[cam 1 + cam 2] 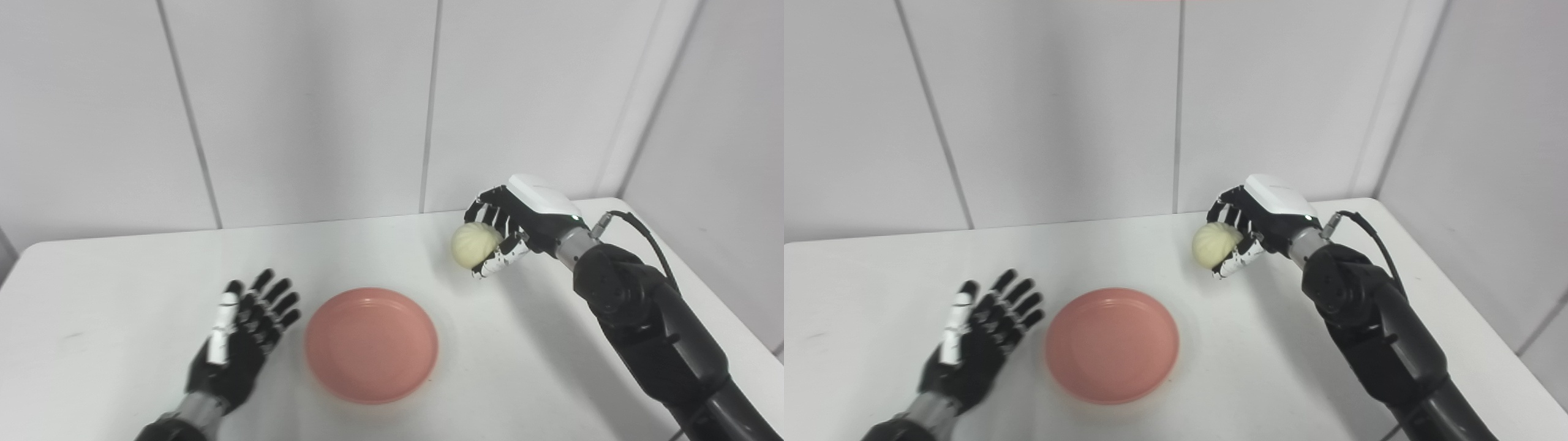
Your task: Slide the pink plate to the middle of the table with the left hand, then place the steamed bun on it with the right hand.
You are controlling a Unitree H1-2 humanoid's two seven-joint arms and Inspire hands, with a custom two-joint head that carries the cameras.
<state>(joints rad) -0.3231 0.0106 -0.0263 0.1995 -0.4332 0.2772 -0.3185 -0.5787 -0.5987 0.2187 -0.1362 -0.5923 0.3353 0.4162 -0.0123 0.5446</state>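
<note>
The pink plate [372, 345] lies flat and empty near the middle of the white table [122, 282]. Just left of it my left hand [245, 331] rests palm up with fingers spread, a small gap from the plate's rim. My right hand [508, 226] is shut on the pale yellow steamed bun [474, 245], holding it above the table, up and to the right of the plate. The bun [1214, 244] sticks out leftward from the curled fingers.
White wall panels stand close behind the table's far edge. The table's right edge [692, 269] runs beside my right forearm, where a black cable [643, 229] loops off the wrist.
</note>
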